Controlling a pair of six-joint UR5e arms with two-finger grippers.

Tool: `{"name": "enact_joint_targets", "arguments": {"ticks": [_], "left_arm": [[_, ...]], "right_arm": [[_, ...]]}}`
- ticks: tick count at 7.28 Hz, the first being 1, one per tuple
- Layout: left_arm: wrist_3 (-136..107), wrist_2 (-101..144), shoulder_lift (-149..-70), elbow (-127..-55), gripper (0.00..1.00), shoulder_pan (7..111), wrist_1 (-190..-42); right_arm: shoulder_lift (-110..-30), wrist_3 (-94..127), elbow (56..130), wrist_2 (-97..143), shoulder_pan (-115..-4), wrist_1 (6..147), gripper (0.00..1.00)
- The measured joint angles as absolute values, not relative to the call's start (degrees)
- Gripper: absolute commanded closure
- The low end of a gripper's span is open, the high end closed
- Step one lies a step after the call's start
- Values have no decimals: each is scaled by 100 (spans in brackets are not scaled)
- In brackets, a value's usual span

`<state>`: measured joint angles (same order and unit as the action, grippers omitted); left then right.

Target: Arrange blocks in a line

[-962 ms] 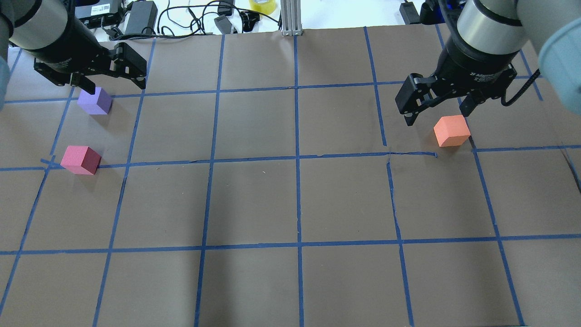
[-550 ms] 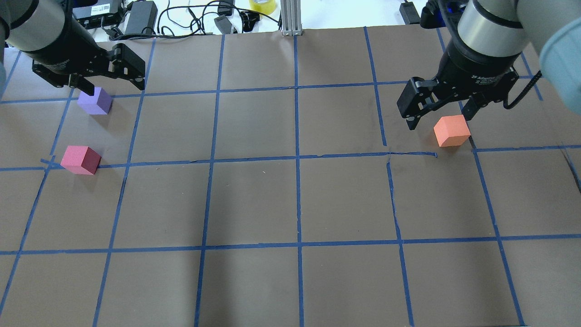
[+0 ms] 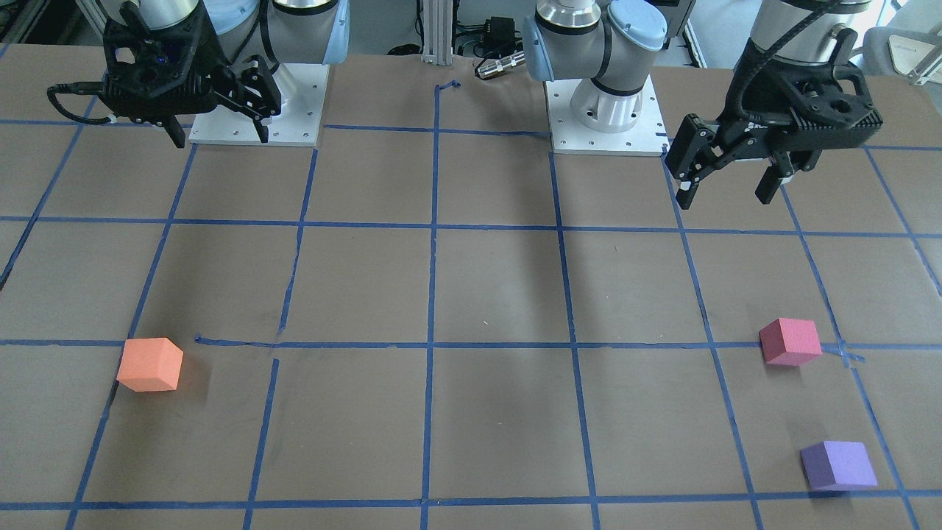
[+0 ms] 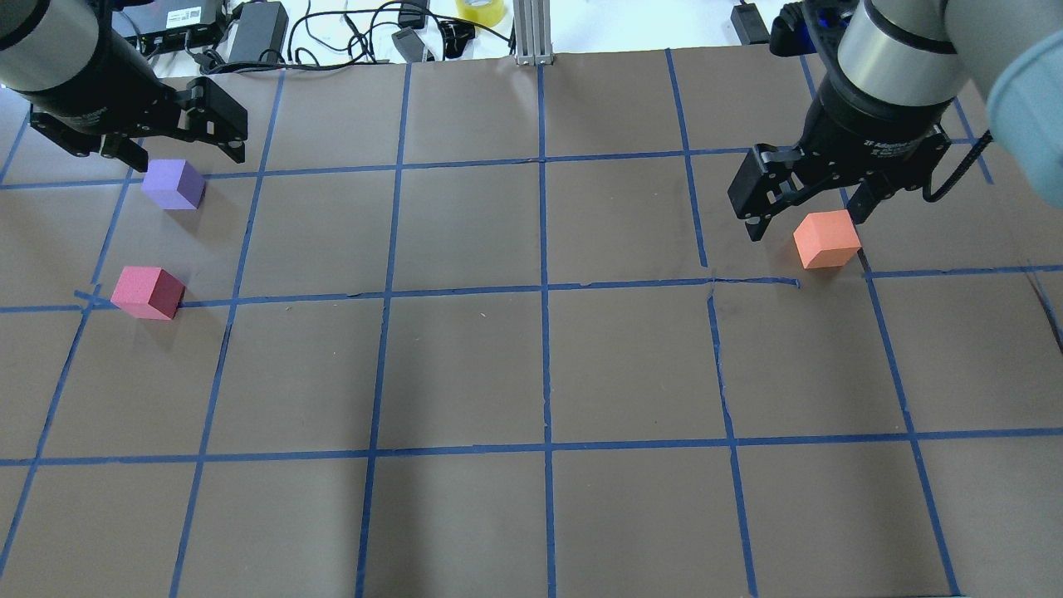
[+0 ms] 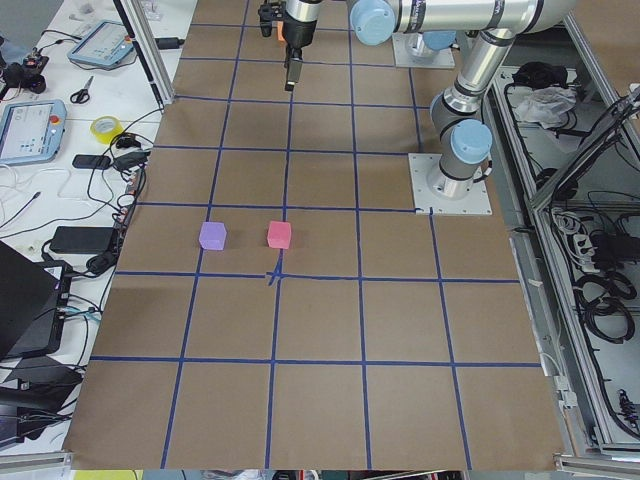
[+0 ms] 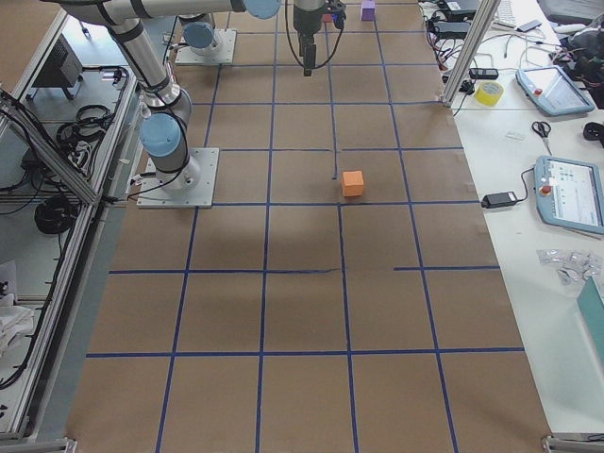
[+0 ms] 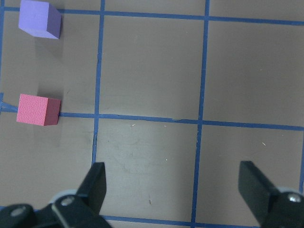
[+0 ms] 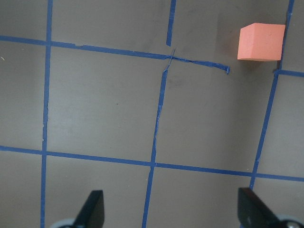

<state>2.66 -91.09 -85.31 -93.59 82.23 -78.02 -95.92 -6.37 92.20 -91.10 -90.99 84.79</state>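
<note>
From the overhead camera the left gripper [image 3: 724, 199] seems to sit right by the purple block [image 4: 173, 183], and the right gripper [image 3: 220, 140] seems to be almost on the orange block [image 4: 826, 238]. The front-facing camera corrects me: both grippers hang high above the table [image 4: 540, 374] and back toward the arm bases, well apart from every block. The wrist cameras agree. The left one shows the purple block and the pinkish-red block [image 4: 148, 291] off to one side of its fingers [image 7: 97, 178], with only taped brown paper between them. The right one shows the orange block away in a corner of its picture. On both grippers the jaws stand wide apart and hold nothing, fingers pointing down at the table. The pinkish-red block lies on the robot's left against a blue tape crossing, with the purple one near it, farther from the robot. The orange block lies alone on the robot's right, just beyond a tape line.
</note>
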Motion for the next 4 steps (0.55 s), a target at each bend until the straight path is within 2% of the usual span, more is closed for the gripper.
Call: {"name": "enact_joint_targets", "arguments": {"ticks": [4], "left_arm": [[-256, -8782, -8479, -9288, 0, 8712, -8404]], "right_arm": [[-9536, -988, 9225, -9099, -8675, 8715, 0]]}}
